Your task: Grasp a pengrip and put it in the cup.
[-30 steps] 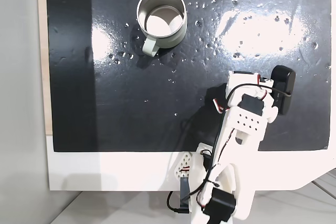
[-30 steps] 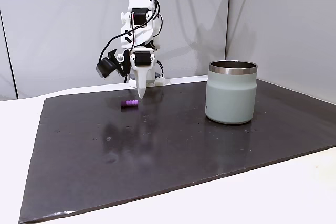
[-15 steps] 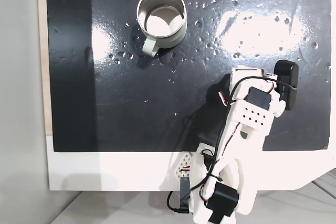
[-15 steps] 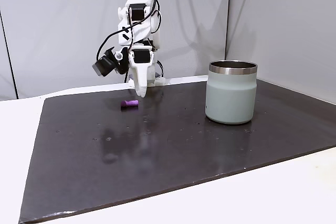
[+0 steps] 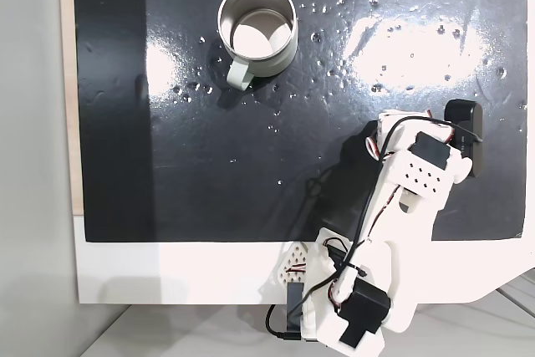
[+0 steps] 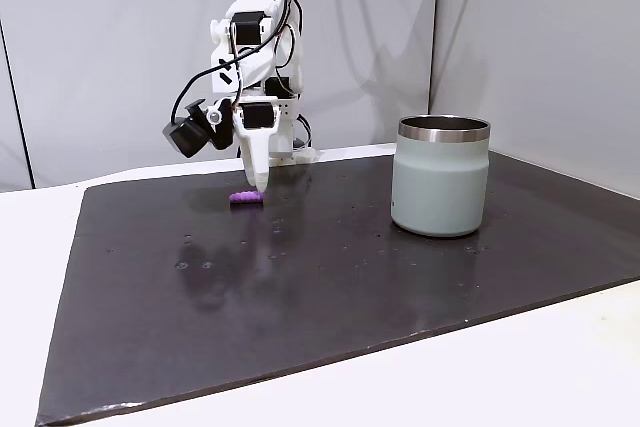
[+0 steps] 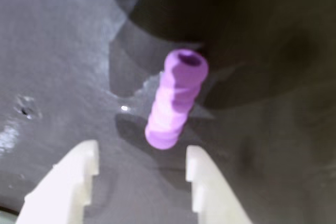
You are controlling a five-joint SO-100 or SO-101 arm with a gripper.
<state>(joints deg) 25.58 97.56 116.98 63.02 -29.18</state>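
Two spread fingers (image 7: 79, 179) of your gripper (image 7: 142, 174) hang just short of the pengrip (image 7: 175, 99), lying on the desk (image 6: 330, 277) near its robot-side edge; advance until they straddle its ribbed middle, then close gently.
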